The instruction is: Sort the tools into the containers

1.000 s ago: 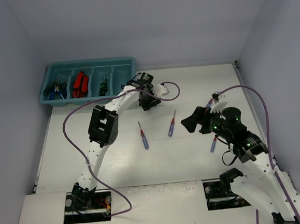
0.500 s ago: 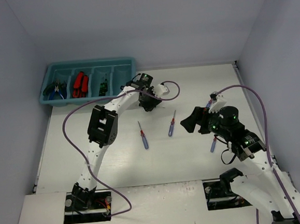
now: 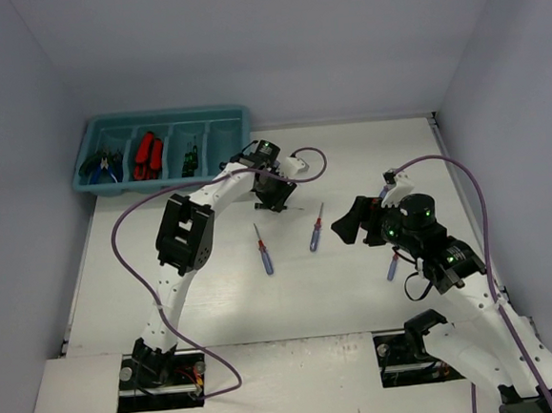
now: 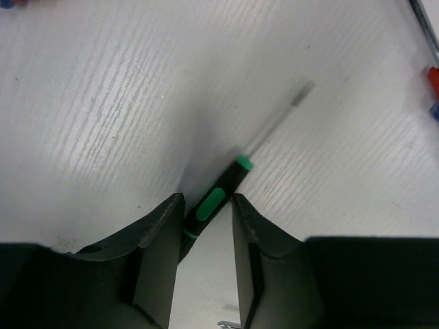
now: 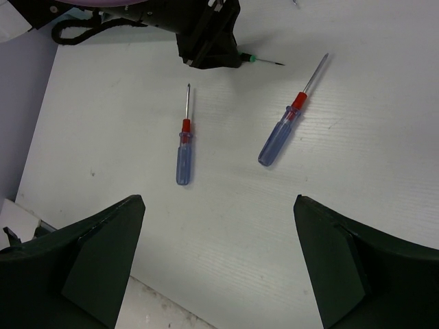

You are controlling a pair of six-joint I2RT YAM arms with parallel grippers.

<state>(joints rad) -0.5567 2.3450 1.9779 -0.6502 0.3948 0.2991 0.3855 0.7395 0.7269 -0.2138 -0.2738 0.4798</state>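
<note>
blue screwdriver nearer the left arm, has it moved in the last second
No. The blue screwdriver lies at the same spot and angle against the teal tray in the top view.

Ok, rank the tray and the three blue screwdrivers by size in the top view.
1. Tray, by far.
2. Left screwdriver and middle screwdriver: look alike, tied.
Right screwdriver: partly hidden, unranked.
</note>
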